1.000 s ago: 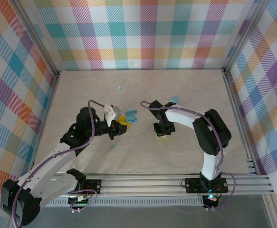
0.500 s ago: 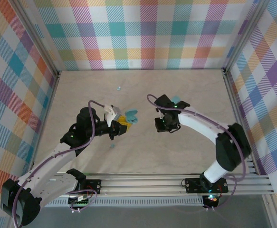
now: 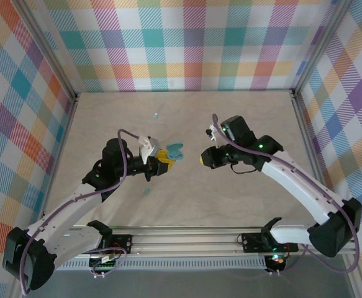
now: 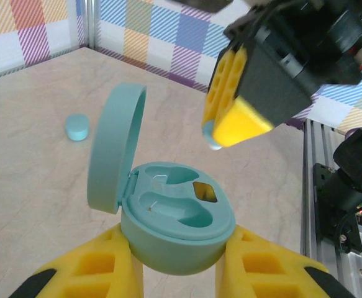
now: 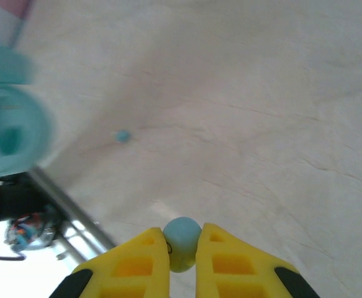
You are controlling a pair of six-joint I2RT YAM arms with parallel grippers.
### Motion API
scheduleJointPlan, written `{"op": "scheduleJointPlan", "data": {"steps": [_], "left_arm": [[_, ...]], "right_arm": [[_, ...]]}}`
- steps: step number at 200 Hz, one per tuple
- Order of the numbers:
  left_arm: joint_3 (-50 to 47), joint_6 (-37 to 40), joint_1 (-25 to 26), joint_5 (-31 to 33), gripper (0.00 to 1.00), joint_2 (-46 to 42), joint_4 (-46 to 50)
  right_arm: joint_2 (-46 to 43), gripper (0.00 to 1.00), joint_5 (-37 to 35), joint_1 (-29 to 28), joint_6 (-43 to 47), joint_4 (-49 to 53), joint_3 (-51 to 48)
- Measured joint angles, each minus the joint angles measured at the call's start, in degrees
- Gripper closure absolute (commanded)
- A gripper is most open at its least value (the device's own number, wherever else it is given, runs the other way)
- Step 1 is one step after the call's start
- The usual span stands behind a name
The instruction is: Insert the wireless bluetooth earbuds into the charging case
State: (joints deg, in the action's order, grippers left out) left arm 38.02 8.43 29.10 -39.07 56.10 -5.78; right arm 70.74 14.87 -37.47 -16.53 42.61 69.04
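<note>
My left gripper [image 4: 179, 251] is shut on the base of the light-blue charging case [image 4: 168, 239], held off the table with its lid [image 4: 115, 149] hinged open and both wells empty. In the top view the case [image 3: 175, 151] sits at the tip of the left gripper [image 3: 165, 158]. My right gripper [image 5: 182, 247] is shut on one pale-blue earbud [image 5: 182, 238]. It hangs just right of the case [image 3: 203, 159], and its yellow fingers [image 4: 236, 99] hover above the case's right side with the earbud [image 4: 212, 135] at their tip. The case [image 5: 10, 133] is blurred.
Loose earbuds lie on the table at the back left [image 3: 156, 115] and in front of the left arm [image 3: 147, 190]. A small pale-blue round piece [image 4: 77, 126] lies beyond the lid. Plaid walls surround the table; a rail [image 3: 230, 239] runs along the front.
The right arm has risen and swung left toward the case, carrying an earbud. The left gripper with the case has shifted slightly right.
</note>
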Motion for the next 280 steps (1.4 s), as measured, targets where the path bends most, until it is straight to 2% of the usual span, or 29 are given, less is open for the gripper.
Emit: {"op": "scheduleJointPlan", "data": {"steps": [50,120,280], "left_arm": [[0.0,0.0,0.0,-3.8,0.87,0.1,-1.9],[0.6,0.0,0.0,-9.3,0.87,0.8,-2.4],[1.2,-0.2,0.0,-13.0,0.88,0.8,-3.4]], "right_arm": [[-4.7,0.89,10.8,-0.2,1.8,-4.9,1.8],[-3.3,0.89,17.3,-1.2,5.5,-7.6,2.3],[1.3,0.90,21.7,-1.7,11.3,-9.2,2.3]]}}
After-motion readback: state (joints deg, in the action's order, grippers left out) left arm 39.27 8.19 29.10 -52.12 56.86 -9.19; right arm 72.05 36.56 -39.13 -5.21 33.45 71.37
